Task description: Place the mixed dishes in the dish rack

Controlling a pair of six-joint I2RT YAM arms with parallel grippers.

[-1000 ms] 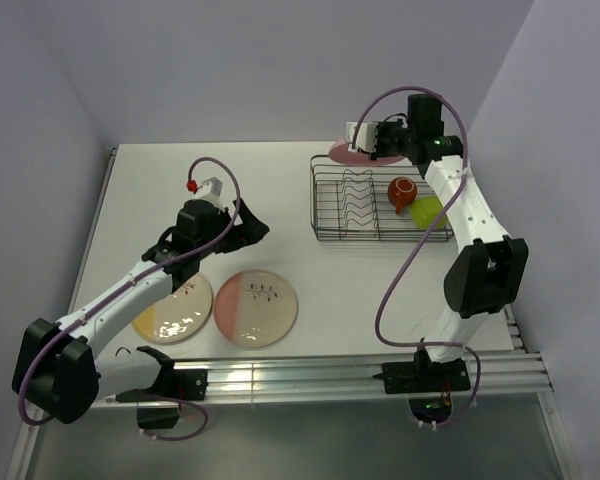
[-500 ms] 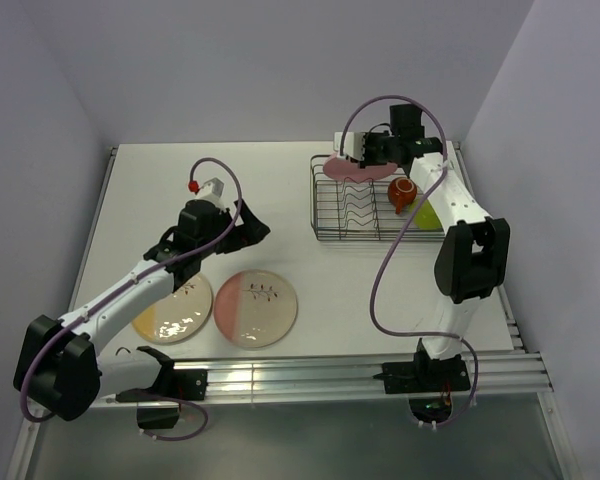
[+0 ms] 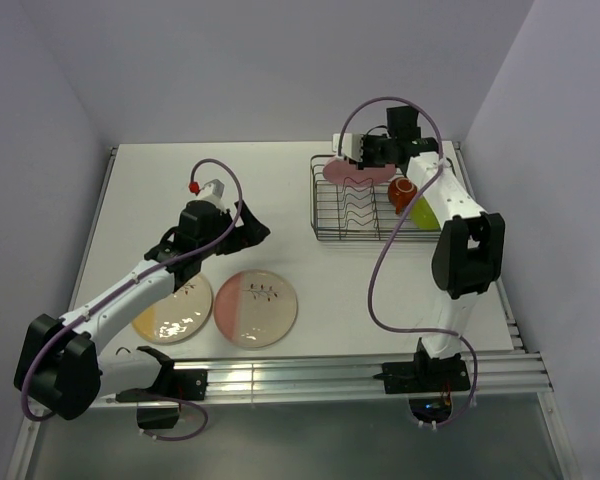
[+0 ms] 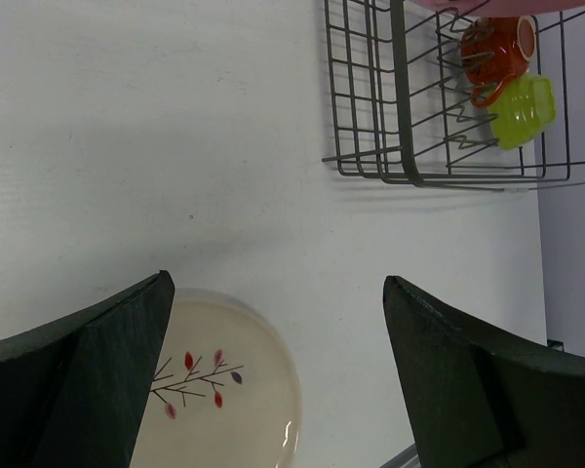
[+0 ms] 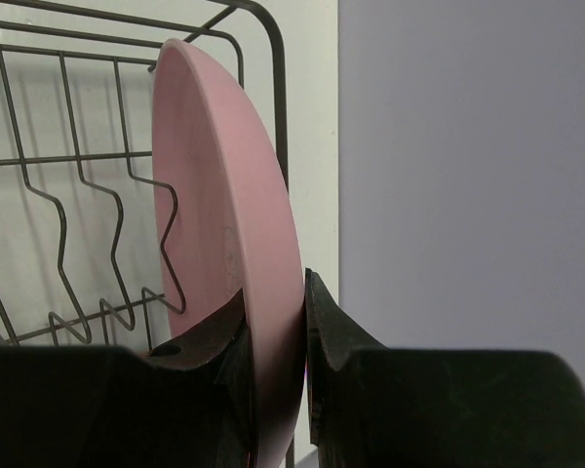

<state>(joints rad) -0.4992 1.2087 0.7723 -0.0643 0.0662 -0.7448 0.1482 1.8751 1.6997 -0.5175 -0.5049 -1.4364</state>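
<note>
My right gripper (image 3: 358, 158) is shut on the plain pink plate (image 3: 350, 173) and holds it on edge over the far left part of the dish rack (image 3: 325, 215). In the right wrist view the pink plate (image 5: 224, 214) stands beside the wavy dividers (image 5: 68, 224), pinched at my right gripper (image 5: 275, 302). The orange-red cup (image 3: 401, 192) and lime-green bowl (image 3: 427, 212) lie in the rack's right part. The pink-and-cream plate (image 3: 255, 307) and the yellow-and-cream plate (image 3: 173, 311) lie flat on the table. My left gripper (image 3: 252, 226) is open and empty above the table; it also shows in the left wrist view (image 4: 273, 370). The white bowl is out of view.
The rack stands at the table's far right, close to the right wall (image 3: 540, 150). The left wrist view shows the rack (image 4: 400, 146), cup (image 4: 492, 54), green bowl (image 4: 522, 109) and the sprig plate (image 4: 224, 390). An aluminium rail (image 3: 310, 378) runs along the near edge.
My right gripper has brought the pink plate from behind the rack's far edge forward and down over the rack's far left. The left arm has barely moved.
</note>
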